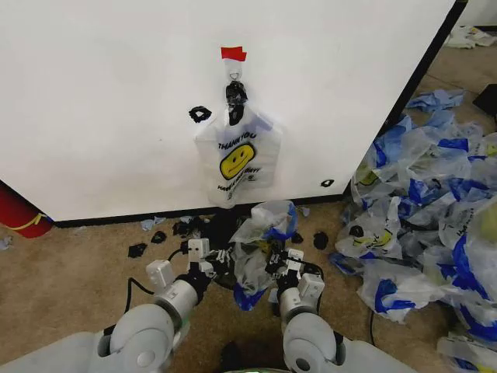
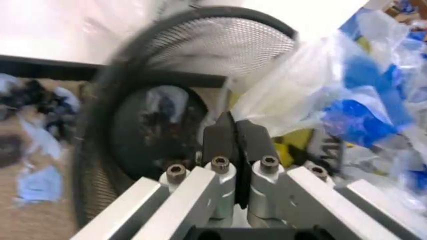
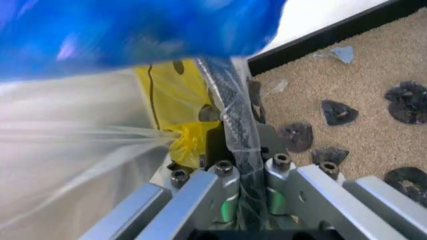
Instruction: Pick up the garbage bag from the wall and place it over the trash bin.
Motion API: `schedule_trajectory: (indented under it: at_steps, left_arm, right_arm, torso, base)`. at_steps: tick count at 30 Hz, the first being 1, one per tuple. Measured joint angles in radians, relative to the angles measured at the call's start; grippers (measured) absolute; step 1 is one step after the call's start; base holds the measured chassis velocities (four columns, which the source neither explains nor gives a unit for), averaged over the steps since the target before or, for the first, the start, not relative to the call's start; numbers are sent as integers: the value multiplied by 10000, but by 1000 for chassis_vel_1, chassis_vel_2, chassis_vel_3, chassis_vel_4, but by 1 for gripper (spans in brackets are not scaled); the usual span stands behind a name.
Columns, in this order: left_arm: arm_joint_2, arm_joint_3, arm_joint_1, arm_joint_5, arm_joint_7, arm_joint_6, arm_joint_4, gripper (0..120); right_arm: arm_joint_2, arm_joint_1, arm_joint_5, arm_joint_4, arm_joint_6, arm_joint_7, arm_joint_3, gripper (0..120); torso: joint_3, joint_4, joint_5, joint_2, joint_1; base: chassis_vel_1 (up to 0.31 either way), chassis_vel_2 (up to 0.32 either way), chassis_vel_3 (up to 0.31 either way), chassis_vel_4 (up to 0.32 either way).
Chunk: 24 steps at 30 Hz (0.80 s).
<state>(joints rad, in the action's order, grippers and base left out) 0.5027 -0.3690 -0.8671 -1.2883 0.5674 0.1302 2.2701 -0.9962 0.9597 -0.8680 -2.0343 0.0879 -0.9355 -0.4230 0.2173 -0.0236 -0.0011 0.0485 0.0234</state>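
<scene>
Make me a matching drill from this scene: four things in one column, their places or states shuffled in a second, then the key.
Column one
1. red tape piece
2. trash bin
3. pile of loose bags
4. left gripper

Column two
A. heaped on the floor at the robot's right
B. shut on the garbage bag
C. stuck on the wall, just above the hanging bag
D. black mesh, standing near the wall's base

Pairs: 1-C, 2-D, 3-A, 4-B
</scene>
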Motion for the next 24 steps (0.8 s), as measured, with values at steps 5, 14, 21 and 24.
schedule_trajectory:
  at_steps: [5, 14, 21, 24]
  left_arm:
    - [-322, 248, -59, 8, 0, 58, -89, 0]
    - [-703, 633, -176, 4, -1, 129, -356, 0]
    - [-661, 713, -233, 29, 86, 174, -434, 0]
    - [-623, 701, -218, 30, 124, 174, -329, 0]
  right_arm:
    - [5, 28, 32, -11, 13, 16, 15, 0]
    - [17, 71, 62, -46, 26, 32, 53, 0]
    - [55, 111, 92, -71, 34, 37, 66, 0]
    - [68, 118, 102, -72, 35, 38, 69, 0]
  torso:
    - [0, 0, 0, 0, 0]
    - [0, 0, 1, 0, 0]
    - [0, 0, 1, 0, 0]
    - [0, 0, 1, 0, 0]
  base:
    - [0, 0, 0, 0]
    - [0, 0, 0, 0]
    - [0, 0, 0, 0]
    - [0, 0, 0, 0]
